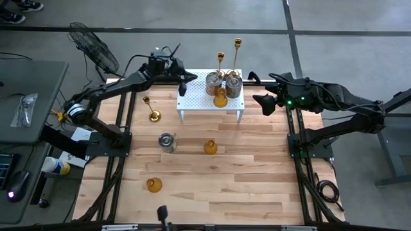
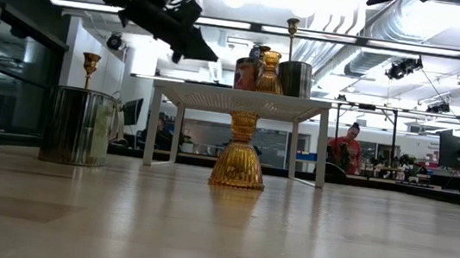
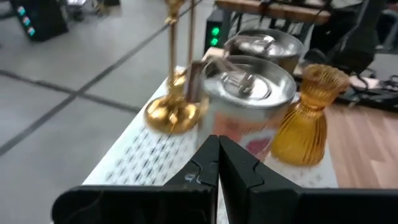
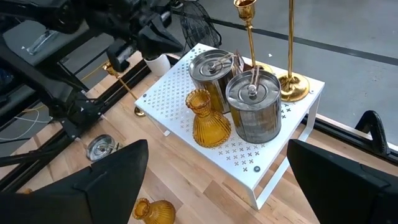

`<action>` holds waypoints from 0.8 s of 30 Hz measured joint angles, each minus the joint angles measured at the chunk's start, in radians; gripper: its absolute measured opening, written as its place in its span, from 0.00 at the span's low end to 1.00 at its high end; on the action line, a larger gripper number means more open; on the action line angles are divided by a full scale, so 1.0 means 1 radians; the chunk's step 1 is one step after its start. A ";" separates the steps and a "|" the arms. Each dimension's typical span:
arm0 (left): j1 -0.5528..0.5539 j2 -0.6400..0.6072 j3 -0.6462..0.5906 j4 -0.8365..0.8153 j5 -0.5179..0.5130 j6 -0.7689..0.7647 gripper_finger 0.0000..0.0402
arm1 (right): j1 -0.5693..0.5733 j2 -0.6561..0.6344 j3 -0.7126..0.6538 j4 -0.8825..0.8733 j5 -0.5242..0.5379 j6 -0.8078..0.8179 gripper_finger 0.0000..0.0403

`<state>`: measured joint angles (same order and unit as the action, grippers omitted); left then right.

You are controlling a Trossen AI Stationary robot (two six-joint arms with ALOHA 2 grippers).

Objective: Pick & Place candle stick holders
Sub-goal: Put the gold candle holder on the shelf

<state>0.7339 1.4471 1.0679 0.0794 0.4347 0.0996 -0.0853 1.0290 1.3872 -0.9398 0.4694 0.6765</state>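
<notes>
Five candle stick holders stand on the white perforated metal rack (image 1: 192, 96): two slim gold-brass stemmed sticks (image 1: 220, 64), two squat shiny silver cups (image 4: 253, 106) and one amber-orange glass holder (image 4: 208, 119). Four more rest on the wooden table (image 1: 257, 173): a third brass stick (image 1: 150, 109), a third silver cup (image 1: 167, 142) and two amber glass holders (image 1: 210, 147). Left gripper (image 1: 192, 77), jaws clenched on nothing, hovers over the rack's left end. Right gripper (image 1: 262, 103), jaws released wide, hangs just beside the rack's right end.
</notes>
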 joint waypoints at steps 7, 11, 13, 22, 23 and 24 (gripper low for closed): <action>-0.002 -0.136 0.001 -0.170 -0.151 -0.003 0.00 | 0.000 0.000 0.000 0.000 -0.035 -0.027 0.93; -0.001 -0.223 0.001 -0.280 -0.214 -0.052 0.00 | 0.000 0.000 0.000 0.000 -0.053 -0.050 0.93; -0.001 -0.265 0.001 -0.335 -0.246 -0.096 0.00 | 0.000 0.000 0.000 0.000 -0.053 -0.052 0.93; -0.001 -0.417 0.000 -0.545 -0.340 -0.200 0.00 | 0.000 0.000 0.000 0.000 -0.057 -0.104 0.93; -0.001 -0.430 0.000 -0.570 -0.359 -0.222 0.00 | 0.000 0.000 0.000 0.000 -0.059 -0.118 0.93; -0.001 -0.442 0.000 -0.593 -0.388 -0.242 0.00 | 0.000 0.000 0.000 0.000 -0.060 -0.129 0.93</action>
<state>0.7330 1.0055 1.0683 -0.5141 0.0472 -0.1426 -0.0853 1.0290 1.3872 -0.9394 0.4090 0.5480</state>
